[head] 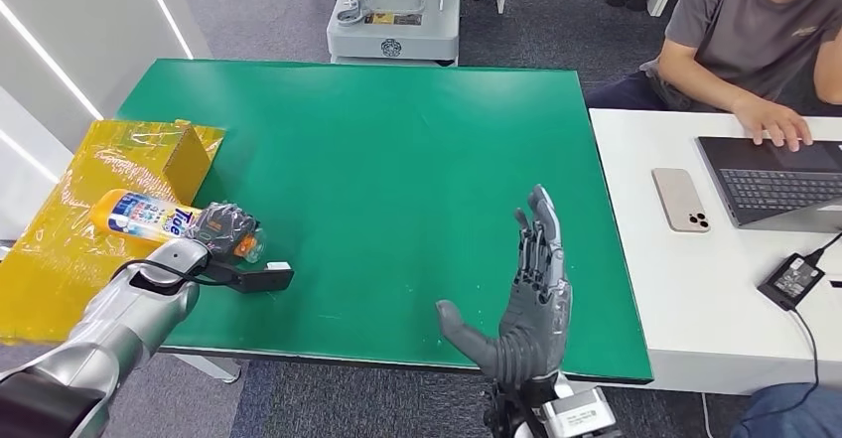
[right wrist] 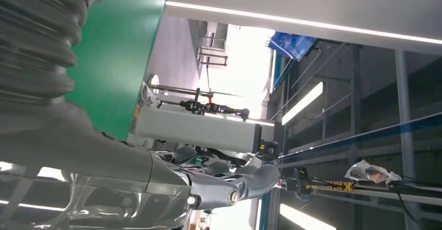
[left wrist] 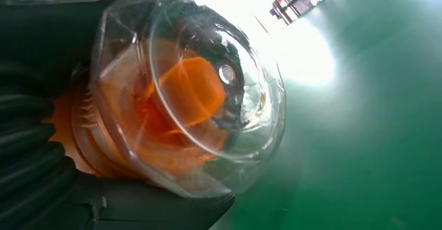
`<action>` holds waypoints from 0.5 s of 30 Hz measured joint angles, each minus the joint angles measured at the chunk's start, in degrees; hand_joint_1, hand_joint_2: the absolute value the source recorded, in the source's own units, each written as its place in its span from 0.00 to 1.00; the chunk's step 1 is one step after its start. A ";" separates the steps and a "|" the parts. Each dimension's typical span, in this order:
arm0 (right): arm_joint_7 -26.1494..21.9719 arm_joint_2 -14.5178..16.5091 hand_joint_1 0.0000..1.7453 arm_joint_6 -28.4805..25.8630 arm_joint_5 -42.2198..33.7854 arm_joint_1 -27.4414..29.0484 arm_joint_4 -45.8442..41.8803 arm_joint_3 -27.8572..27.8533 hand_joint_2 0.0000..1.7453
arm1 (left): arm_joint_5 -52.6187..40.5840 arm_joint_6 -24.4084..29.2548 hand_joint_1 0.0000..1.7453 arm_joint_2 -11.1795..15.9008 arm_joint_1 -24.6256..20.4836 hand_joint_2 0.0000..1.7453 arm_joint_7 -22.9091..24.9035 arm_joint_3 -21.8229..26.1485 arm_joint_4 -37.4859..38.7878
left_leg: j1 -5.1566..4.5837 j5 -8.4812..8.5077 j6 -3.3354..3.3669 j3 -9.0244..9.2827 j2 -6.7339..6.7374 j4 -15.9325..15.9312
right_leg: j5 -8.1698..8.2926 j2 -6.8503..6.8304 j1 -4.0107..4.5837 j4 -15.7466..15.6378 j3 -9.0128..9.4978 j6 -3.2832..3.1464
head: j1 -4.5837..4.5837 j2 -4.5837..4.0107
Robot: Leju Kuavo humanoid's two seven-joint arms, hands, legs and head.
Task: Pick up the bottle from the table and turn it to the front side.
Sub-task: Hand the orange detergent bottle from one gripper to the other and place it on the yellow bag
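We see the left hand (head: 223, 227) wrapped around the bottle (head: 149, 216) near its neck, at the left edge of the green desk (head: 397, 160). The bottle lies on its side, yellow body with a blue label over the crinkled yellow plastic sheet (head: 60, 259), clear cap (left wrist: 198, 99) with an orange nozzle inside pointing toward the desk. The right hand (head: 526, 299) is released, fingers straight and apart, thumb out, palm upright above the near desk edge. Silver left arm (head: 119, 329) comes in low. The desk top is smooth and somewhat glossy. Beside it on the right, a white desk (head: 675, 289) carries a laptop (head: 774, 180), phone (head: 681, 200) and charger (head: 791, 277); a seated person (head: 755, 31) rests a hand by the touchpad. Grey carpet floor beyond.
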 joint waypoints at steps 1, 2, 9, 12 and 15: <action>-0.02 0.00 0.00 -0.31 -0.25 -0.15 0.14 0.09 1.00 | 0.37 -0.36 1.00 -0.13 0.05 1.00 0.02 0.00 0.03 | 0.00 0.00 0.00 0.00 0.00 0.00 | 0.00 0.00 0.00 0.00 0.00 0.00 | 0.01 0.00; -0.03 0.00 0.00 -0.66 -0.55 -0.34 0.29 0.21 1.00 | 0.80 -0.64 1.00 -0.21 0.08 1.00 0.03 0.01 0.05 | 0.00 0.00 0.00 0.00 0.00 0.00 | 0.00 0.00 0.00 0.00 0.00 0.00 | 0.00 0.00; -0.04 -0.02 0.00 -2.36 -1.50 -2.18 1.39 1.26 1.00 | 8.20 -0.48 1.00 -0.71 0.98 1.00 -2.25 3.18 0.14 | 0.01 0.00 0.00 0.01 0.00 0.00 | 0.00 0.00 0.00 0.01 0.00 0.00 | 0.00 0.00; -0.04 -0.02 0.00 -2.33 -1.50 -2.81 1.76 1.37 1.00 | 8.81 -0.37 1.00 -0.89 1.16 1.00 -2.67 5.25 0.14 | 0.00 0.00 0.00 0.01 0.01 0.00 | 0.00 0.01 0.00 0.02 0.00 0.00 | 0.00 0.00; -0.04 -0.02 0.00 -2.02 -1.50 -3.23 2.09 1.41 1.00 | 8.61 -0.37 1.00 -0.96 1.23 1.00 -2.71 6.15 0.14 | 0.00 0.00 0.00 0.02 0.00 0.00 | 0.00 0.01 0.00 0.02 0.00 0.00 | 0.00 0.00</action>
